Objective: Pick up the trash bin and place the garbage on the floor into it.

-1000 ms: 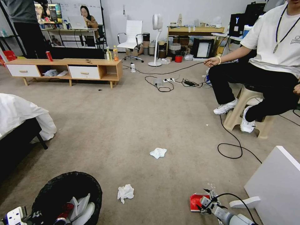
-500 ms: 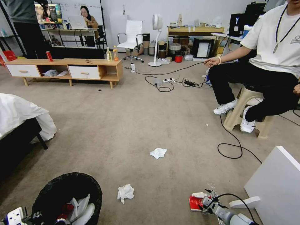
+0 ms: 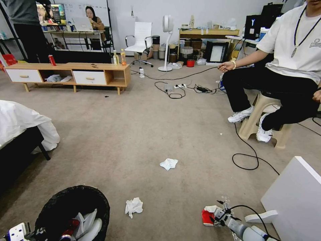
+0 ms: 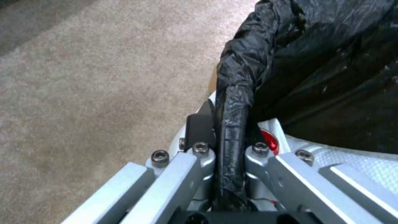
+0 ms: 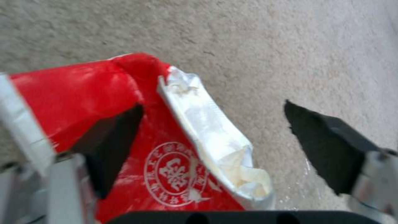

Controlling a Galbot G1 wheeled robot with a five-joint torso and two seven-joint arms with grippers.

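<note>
Now, your scene line by line:

Left gripper: you see your left gripper (image 4: pixel 226 146) low at your left side, its fingers (image 4: pixel 199 130) pinched together on the bag-wrapped rim of the trash bin (image 3: pixel 50 207), one finger outside the rim and the other inside.

Trash bin: it sits directly ahead of that gripper, lined with crinkled black plastic; white crumpled pieces and a red can lie inside it, just past the clamped rim.

Right gripper: your right gripper (image 3: pixel 218 214) is down at the carpet (image 3: pixel 140 134) on your right, jaws spread wide and closed on nothing.

Red snack packet: the packet (image 5: pixel 124 130) lies between those spread fingers. One dark fingertip (image 5: pixel 112 146) rests on its red face; the other fingertip stands clear of it over bare carpet. Its torn silver edge curls up in the gap between them. In the head view the packet (image 3: pixel 208 216) pokes out on the side of the gripper toward your left arm.

Near tissue: a crumpled white tissue (image 3: pixel 133 206) lies on the carpet between your two grippers, apart from both.

Far tissue: a second tissue (image 3: pixel 169 163) lies farther out ahead of the right gripper, well apart from it.

White panel: a white board (image 3: pixel 294 197) stands just outside your right gripper.
</note>
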